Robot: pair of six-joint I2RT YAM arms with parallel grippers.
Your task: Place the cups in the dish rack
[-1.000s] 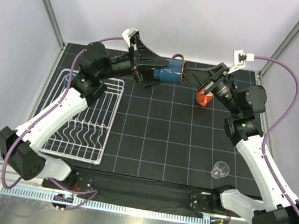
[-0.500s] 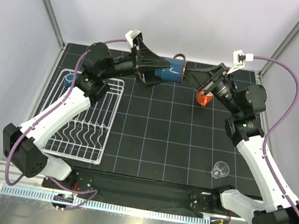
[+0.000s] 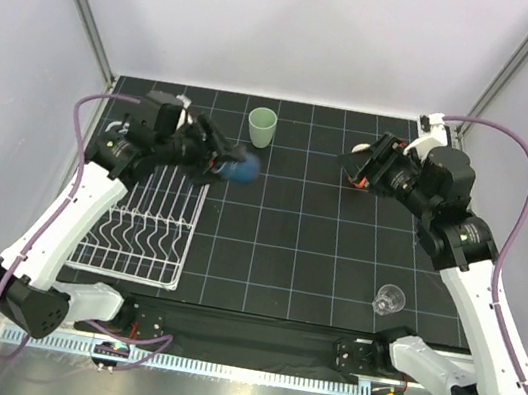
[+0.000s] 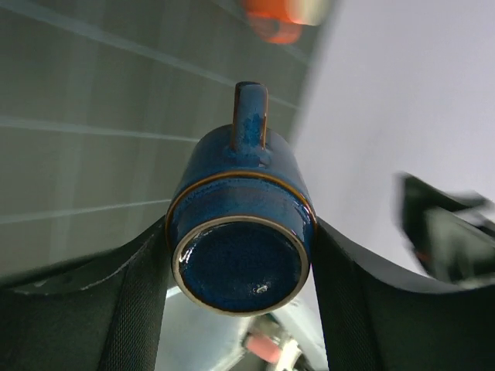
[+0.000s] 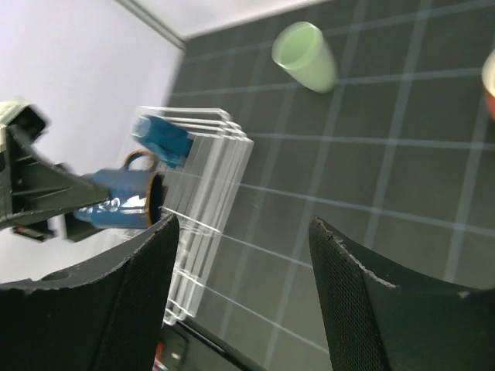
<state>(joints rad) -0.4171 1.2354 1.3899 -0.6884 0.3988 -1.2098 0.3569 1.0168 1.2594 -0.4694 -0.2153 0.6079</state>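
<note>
A black mat [image 3: 297, 244] ruled with a pale grid lies inside a white-walled enclosure, where the larger blue mug [image 3: 242, 169] hangs in the air just off the far right corner of the white wire dish rack [image 3: 141, 233]. The left gripper [image 4: 240, 259] is closed around the mug's body, one finger pressed to each side. The mug is held on its side with its glazed base facing the wrist camera and its handle pointing upward. The overhead view shows it blurred. A smaller, lighter blue mug [image 5: 164, 139] lies in the rack's far end, seen from the right wrist. The rack itself sits on the left side of the mat, its rows of curved tines toward the near edge. A pale green tumbler [image 3: 262, 126] stands upright on the mat beyond the held mug, near the far edge. The orange mug [image 4: 278, 23] is largely hidden behind the right arm from above and appears only as a blur from the left wrist. The right gripper [image 5: 241, 232] hovers by it with its fingers spread wide and nothing between them. A small clear glass [image 3: 389, 300] stands alone at the mat's near right.
</note>
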